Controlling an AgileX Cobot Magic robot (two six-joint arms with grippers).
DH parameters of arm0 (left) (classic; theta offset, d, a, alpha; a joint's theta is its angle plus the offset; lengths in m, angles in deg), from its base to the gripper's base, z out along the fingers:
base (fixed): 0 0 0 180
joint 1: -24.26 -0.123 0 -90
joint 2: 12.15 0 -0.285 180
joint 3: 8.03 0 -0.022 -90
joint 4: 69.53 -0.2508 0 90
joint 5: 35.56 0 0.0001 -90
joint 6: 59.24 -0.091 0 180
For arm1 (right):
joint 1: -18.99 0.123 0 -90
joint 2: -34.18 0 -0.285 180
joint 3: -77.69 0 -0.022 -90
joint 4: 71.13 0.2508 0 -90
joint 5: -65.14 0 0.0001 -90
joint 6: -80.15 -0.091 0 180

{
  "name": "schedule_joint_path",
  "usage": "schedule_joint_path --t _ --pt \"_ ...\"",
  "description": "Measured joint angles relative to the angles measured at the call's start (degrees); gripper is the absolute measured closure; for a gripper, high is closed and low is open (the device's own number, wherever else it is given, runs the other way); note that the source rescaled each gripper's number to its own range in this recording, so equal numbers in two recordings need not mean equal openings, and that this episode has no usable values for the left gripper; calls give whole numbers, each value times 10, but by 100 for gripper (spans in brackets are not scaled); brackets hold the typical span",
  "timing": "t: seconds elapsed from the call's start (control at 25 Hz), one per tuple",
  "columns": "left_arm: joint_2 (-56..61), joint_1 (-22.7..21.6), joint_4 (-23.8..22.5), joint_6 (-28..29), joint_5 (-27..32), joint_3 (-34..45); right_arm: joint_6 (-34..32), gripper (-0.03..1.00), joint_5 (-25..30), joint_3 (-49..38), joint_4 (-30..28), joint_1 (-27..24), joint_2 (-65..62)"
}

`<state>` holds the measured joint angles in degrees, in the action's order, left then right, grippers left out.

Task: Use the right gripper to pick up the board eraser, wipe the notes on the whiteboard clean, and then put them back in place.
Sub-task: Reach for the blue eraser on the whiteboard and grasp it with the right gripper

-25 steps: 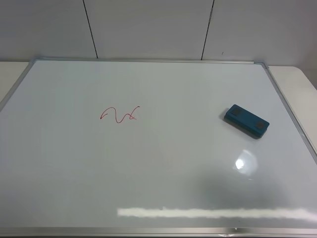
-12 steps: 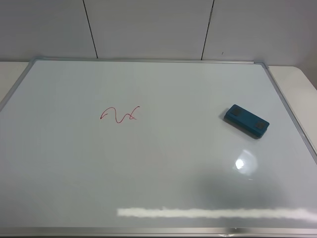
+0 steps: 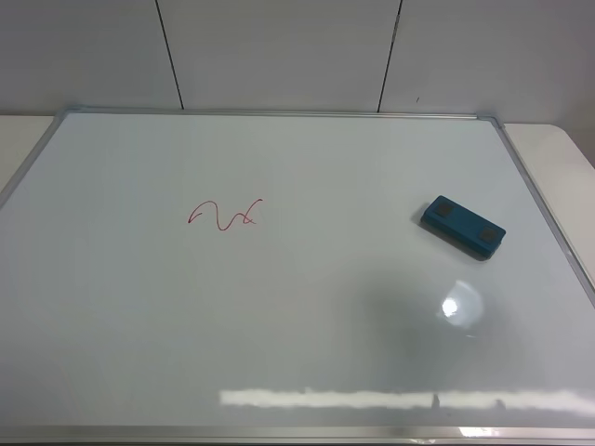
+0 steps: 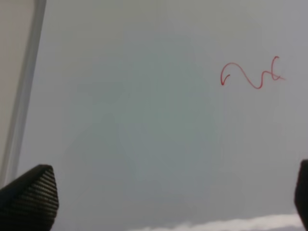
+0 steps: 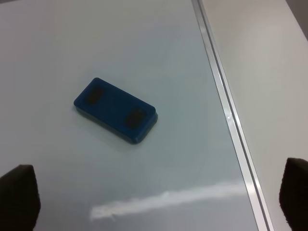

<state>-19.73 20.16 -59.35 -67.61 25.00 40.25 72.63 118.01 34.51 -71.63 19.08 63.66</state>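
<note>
The teal-blue board eraser (image 3: 463, 226) lies flat on the right part of the whiteboard (image 3: 307, 307), with two dark pads on its top face. The red notes (image 3: 225, 215) are a wavy scribble left of the middle. Neither gripper shows in the exterior high view. In the right wrist view, my right gripper (image 5: 156, 197) is open and empty above the board, with the eraser (image 5: 115, 109) ahead of it and untouched. In the left wrist view, my left gripper (image 4: 166, 199) is open and empty above the board, with the notes (image 4: 251, 74) ahead of it.
The board's silver frame (image 3: 544, 214) runs close to the eraser on the right, and it shows in the right wrist view (image 5: 226, 110). Beige table surface (image 3: 567, 158) lies beyond it. A white panelled wall (image 3: 279, 51) stands behind the board.
A faint shadow on the board's lower right has spread and shifted a little. The eraser and the notes have not moved.
</note>
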Motion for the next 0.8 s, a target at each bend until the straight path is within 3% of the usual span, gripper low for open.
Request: schedule_joint_path --t 0.28,0.8 --pt "0 0 0 0 0 0 20 -3 -34 33 -12 7 126" --pt "0 0 0 0 0 0 -5 -3 -34 151 -75 113 355"
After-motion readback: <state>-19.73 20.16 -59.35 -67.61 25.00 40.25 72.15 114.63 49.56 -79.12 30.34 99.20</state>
